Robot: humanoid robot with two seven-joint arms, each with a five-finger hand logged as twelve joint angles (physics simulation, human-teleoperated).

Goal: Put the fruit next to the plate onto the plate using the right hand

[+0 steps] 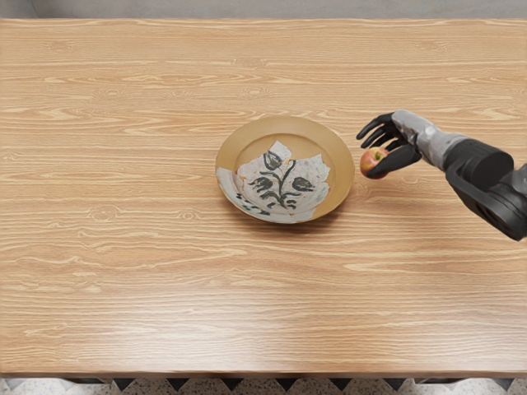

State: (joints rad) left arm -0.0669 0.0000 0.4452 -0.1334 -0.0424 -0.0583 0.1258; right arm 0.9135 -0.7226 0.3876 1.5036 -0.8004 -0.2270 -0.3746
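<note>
A small red and yellow apple point(371, 159) sits just right of the plate point(329, 148), a golden-rimmed dish with a dark flower pattern in its white centre. My right hand point(382, 148) comes in from the right edge, and its black fingers curl around the apple from above and from the right. The thumb lies under the fruit's near side. I cannot tell whether the apple rests on the table or is lifted slightly. The left arm does not show.
The wooden table point(165, 271) stretches wide around the plate. Its front edge runs along the bottom of the picture, with patterned floor below it.
</note>
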